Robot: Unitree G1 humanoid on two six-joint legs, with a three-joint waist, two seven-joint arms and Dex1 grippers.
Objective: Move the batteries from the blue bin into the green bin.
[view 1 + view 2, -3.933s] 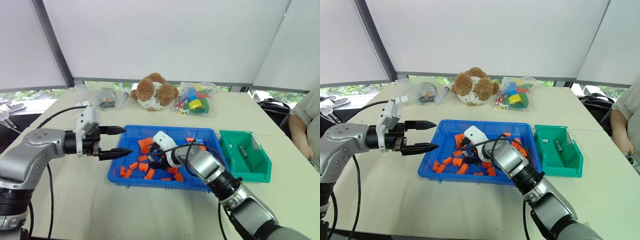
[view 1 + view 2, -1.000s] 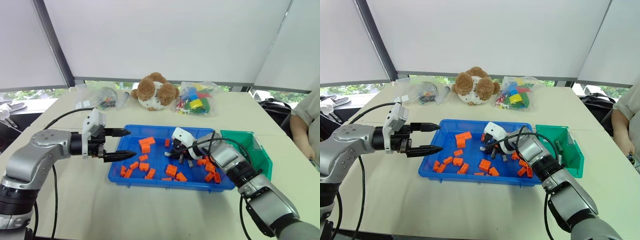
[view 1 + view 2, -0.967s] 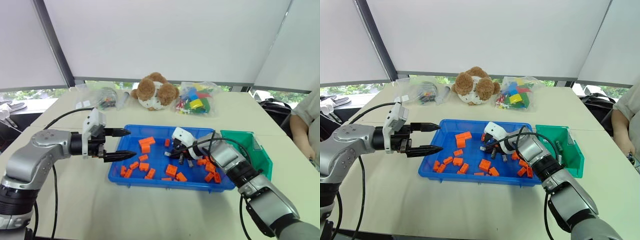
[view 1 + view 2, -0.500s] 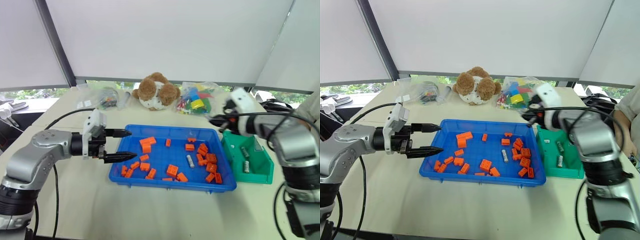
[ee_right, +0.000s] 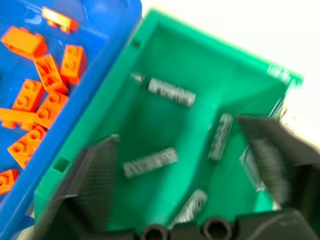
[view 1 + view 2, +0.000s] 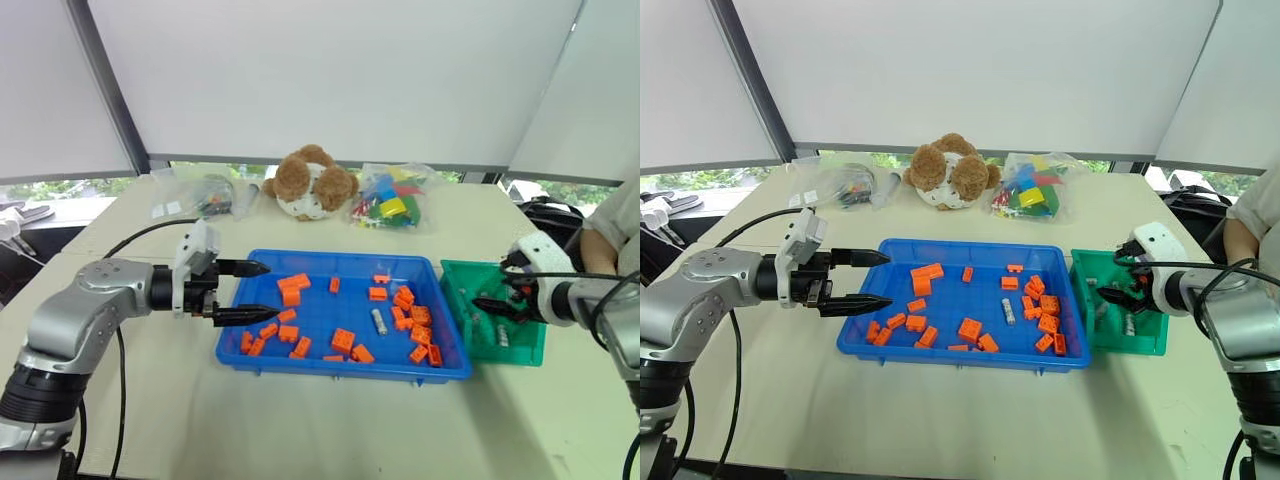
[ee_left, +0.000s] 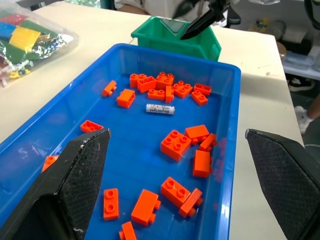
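Swung right from the blue bin [image 6: 340, 265], the right gripper [image 6: 1118, 292] hangs spread and empty over the green bin [image 5: 150, 130] holding 4 batteries [image 5: 171, 92], left gripper [image 6: 247, 291] spread too; 1 battery [image 7: 160, 108] left among orange bricks [image 7: 176, 144] risks a mistaken grab.

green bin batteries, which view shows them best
The right wrist view: it looks straight into the green bin, four batteries on its floor. The eye views show the bin small; the left wrist view only its outside.

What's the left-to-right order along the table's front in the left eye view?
left gripper → blue bin with one battery among orange bricks → green bin → right gripper
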